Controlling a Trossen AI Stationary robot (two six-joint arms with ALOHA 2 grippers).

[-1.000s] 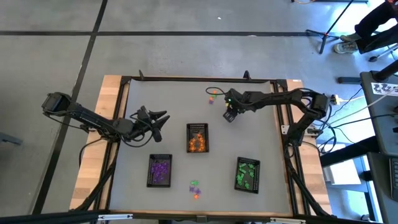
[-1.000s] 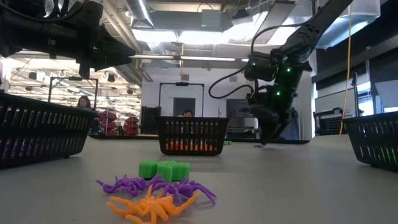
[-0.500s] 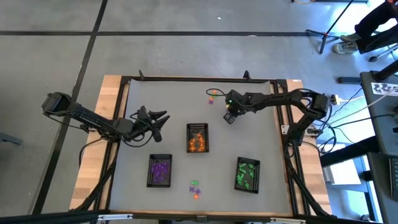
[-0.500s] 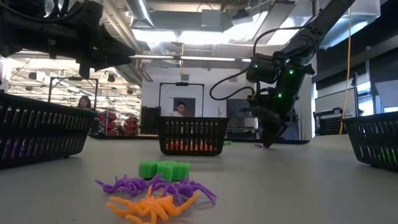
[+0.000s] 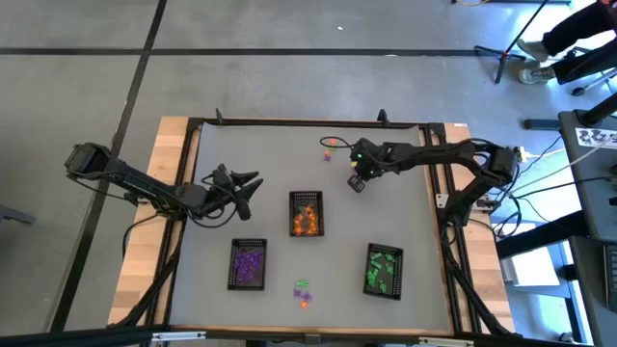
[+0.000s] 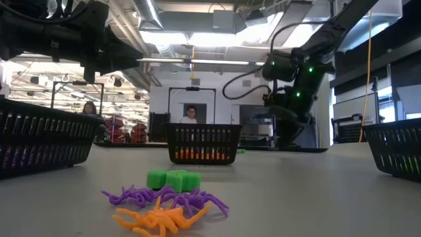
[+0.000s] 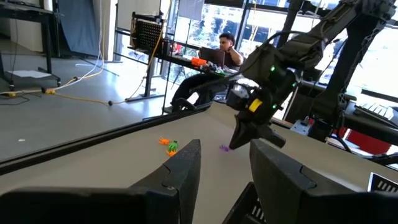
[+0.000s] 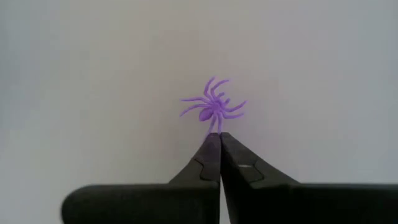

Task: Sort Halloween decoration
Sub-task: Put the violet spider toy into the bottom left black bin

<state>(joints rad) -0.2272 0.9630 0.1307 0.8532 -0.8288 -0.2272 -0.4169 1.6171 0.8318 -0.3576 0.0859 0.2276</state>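
A small purple spider (image 8: pixel 213 109), one of the Halloween decorations, sits right at the tips of my right gripper (image 8: pixel 218 134), which is shut on it at the table's far right (image 5: pixel 356 182). The left wrist view shows the spider (image 7: pixel 224 147) at the end of those down-slanting fingers. My left gripper (image 7: pixel 224 177) hangs open over the table's left part (image 5: pixel 243 186) and touches nothing. More decorations lie in a little heap (image 6: pixel 166 203) near the front edge and in a small cluster (image 5: pixel 331 146) at the far side. My right gripper pinches one leg of the purple spider (image 8: pixel 213 127) between the very ends of its two fingers. The fingers slant down from above. The spider's body and other legs stick out beyond the tips; whether it is clear of the table I cannot tell.
Three black mesh trays stand on the table: one with orange pieces (image 5: pixel 307 213) in the middle, one with purple pieces (image 5: pixel 248 263) front left, one with green pieces (image 5: pixel 384 270) front right. A person (image 6: pixel 191 115) sits beyond the far edge.
My right gripper has shut on the purple spider's leg. The purple speck that lay on the table below it in the low view no longer shows there.
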